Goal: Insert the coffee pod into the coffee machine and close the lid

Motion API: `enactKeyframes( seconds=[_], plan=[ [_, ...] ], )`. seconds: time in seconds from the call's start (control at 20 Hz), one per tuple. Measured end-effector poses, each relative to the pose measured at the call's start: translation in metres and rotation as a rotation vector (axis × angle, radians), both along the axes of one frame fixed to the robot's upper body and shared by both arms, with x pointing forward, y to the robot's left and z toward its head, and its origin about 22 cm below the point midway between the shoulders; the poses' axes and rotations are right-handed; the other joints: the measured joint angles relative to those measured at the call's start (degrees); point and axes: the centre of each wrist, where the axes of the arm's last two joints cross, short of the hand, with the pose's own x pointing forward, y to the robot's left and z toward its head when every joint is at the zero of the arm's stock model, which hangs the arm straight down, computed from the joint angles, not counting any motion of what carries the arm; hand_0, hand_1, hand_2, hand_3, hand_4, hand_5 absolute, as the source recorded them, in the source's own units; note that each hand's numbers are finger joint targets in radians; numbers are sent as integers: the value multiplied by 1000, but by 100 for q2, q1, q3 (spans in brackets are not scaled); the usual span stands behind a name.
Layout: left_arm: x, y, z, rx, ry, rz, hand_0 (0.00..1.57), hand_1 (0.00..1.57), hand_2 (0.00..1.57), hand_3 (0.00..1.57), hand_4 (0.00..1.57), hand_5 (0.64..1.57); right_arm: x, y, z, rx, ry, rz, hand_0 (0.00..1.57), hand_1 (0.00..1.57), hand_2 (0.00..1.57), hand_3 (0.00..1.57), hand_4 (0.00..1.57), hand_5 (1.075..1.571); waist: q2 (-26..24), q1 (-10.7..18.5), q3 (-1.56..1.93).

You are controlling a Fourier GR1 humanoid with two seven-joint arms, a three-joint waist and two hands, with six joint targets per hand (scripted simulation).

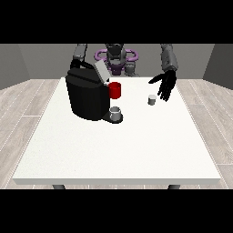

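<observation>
A large white table (113, 150) with a smooth, matte top fills the middle of the front view, standing on a floor of pale wood planks (27, 109). Taking the table's centre as the clock's hub, the coffee machine (86, 95) sits at about ten o'clock: a bulky black body with rounded corners and a dull sheen. Its grey lid (102, 71) is a flat slab tilted up and open at the machine's top. On the machine, at its three o'clock, a red cylindrical pod holder juts out. At the machine's five o'clock a small grey cup (116, 112) rests on the dark drip base.

The coffee pod (152, 99), a short grey cylinder, stands on the bare tabletop at about two o'clock from the hub, well apart from the machine, with the red pod holder on the side facing the pod.

The hand at the view's right (166, 84) hangs near the pod, at its one o'clock, black fingers spread and relaxed, grasping nothing. The hand at the view's left is partly hidden behind the machine; only its grey arm (80, 52) and part of the black hand show, so its state cannot be told.
</observation>
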Motion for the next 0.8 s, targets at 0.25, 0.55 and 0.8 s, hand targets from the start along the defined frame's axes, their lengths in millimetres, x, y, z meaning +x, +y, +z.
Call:
enactKeyframes(
  seconds=[0.25, 0.55, 0.8],
  plan=[
    [11, -10, -10, 76, 3, -7, 261, 261, 589, 247, 0, 1571, 11, -2, -3, -7, 10, -5, 0, 0, 0, 0, 0, 1571, 111, 107, 1],
    [22, -28, -23, 161, -60, -2, 888, 888, 963, 816, 384, 1571, 17, -1, -12, -13, 28, 3, 0, 0, 0, 0, 0, 1571, 138, 138, 1],
    [30, -36, -24, 273, -94, -37, 924, 924, 1016, 845, 413, 1571, 18, 3, -21, -14, 49, 6, 0, 0, 0, 0, 0, 1571, 93, 137, 1]
  ],
)
